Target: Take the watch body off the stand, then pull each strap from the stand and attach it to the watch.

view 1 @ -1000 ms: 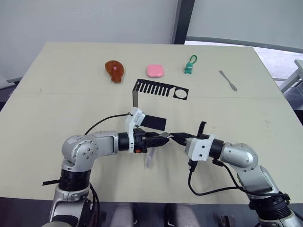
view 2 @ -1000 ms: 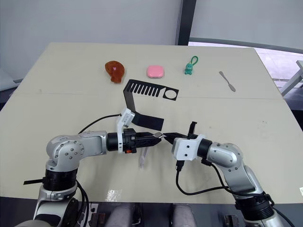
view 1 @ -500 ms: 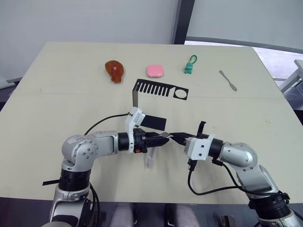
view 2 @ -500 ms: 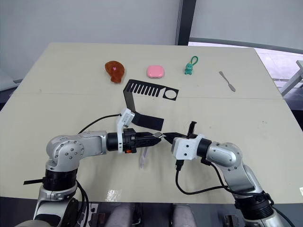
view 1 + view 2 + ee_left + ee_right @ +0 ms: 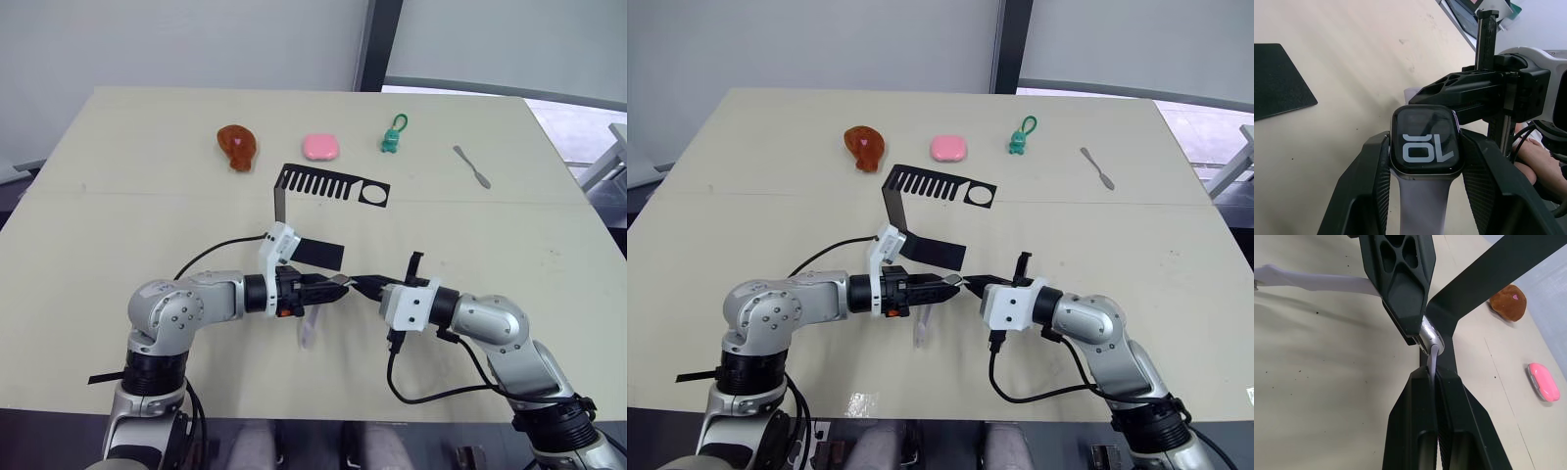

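While your left hand (image 5: 1422,196) pinches the small silver-rimmed, black-screened watch body (image 5: 1423,143) above the table (image 5: 118,235) with one pale lavender strap (image 5: 1422,205) already on, your right hand (image 5: 1434,374) pinches the second thin pale strap (image 5: 1433,363) at its free edge, so you'll want to slide it squarely into the slot.

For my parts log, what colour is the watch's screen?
Black with white digits, on the watch body; left wrist view.

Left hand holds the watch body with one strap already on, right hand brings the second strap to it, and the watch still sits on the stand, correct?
Not quite. The watch is off the stand, held in the left hand above the table, as the left eye view shows. The rest holds.
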